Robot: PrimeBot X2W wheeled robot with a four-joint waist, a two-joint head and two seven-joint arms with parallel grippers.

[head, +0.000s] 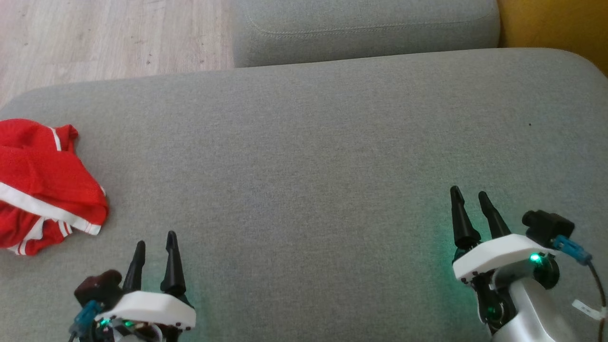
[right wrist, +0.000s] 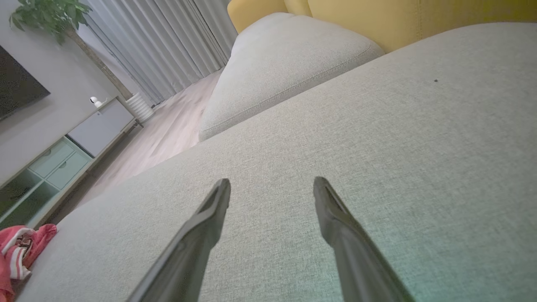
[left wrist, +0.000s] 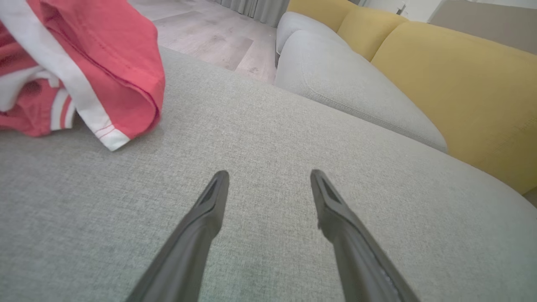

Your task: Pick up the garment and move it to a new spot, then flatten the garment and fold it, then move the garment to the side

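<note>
The garment [head: 45,185] is red with white stripes and lies crumpled at the left edge of the grey sofa cushion [head: 308,156]. The left wrist view has the garment [left wrist: 84,71] at its upper left, and the right wrist view catches the garment [right wrist: 19,251] at its lower left. My left gripper [head: 156,239] hovers open over the cushion at the lower left, a short way right of and nearer than the garment, with nothing between its fingers. My right gripper [head: 470,192] is open and empty at the lower right, far from the garment.
A second grey cushion [head: 365,28] lies beyond the main one. A yellow backrest [left wrist: 453,88] runs along the right. Wooden floor [head: 109,38] lies past the cushion's far left edge. A cabinet [right wrist: 63,163] and a potted plant [right wrist: 50,16] stand across the room.
</note>
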